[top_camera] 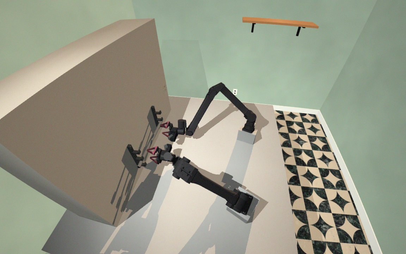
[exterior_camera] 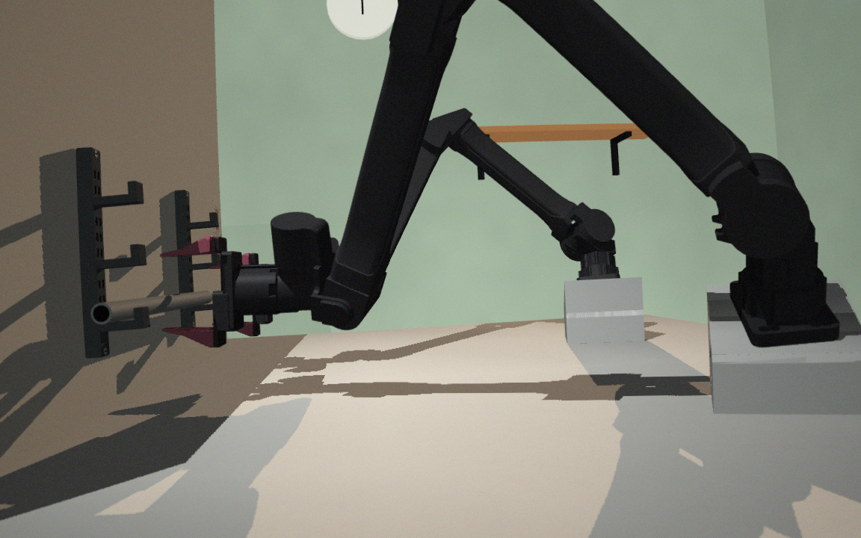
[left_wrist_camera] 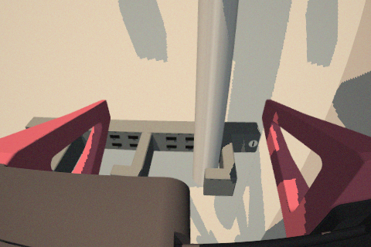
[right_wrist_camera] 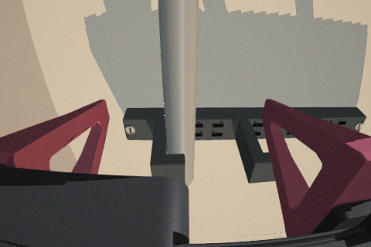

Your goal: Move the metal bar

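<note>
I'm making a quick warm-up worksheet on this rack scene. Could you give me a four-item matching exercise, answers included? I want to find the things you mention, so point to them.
1. Metal bar (top_camera: 140, 163) (exterior_camera: 152, 306) (left_wrist_camera: 210, 65) (right_wrist_camera: 178, 65)
2. Gripper fingers (top_camera: 151, 149) (exterior_camera: 196, 249)
3. Wall shelf (top_camera: 277, 21) (exterior_camera: 554, 134)
4. Top rack arms (top_camera: 157, 112) (exterior_camera: 119, 199)

A. Orange
B. Holding no bar
C. On the lowest rack arms (top_camera: 144, 164) (exterior_camera: 136, 317) (left_wrist_camera: 219, 186) (right_wrist_camera: 168, 166)
D. Reddish pink, spread open

Pairs: 1-C, 2-D, 3-A, 4-B

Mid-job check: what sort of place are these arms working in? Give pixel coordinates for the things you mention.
Possibly a workshop-like room: a slotted wall rack (top_camera: 130, 161) (exterior_camera: 91, 267) holds a metal bar (top_camera: 145, 151) (exterior_camera: 152, 304) (left_wrist_camera: 212, 65) (right_wrist_camera: 179, 65), two robot arms stand on blocks (top_camera: 245, 136) (exterior_camera: 791, 384), and a wooden shelf (top_camera: 280, 22) (exterior_camera: 554, 132) hangs on a green wall.
</note>
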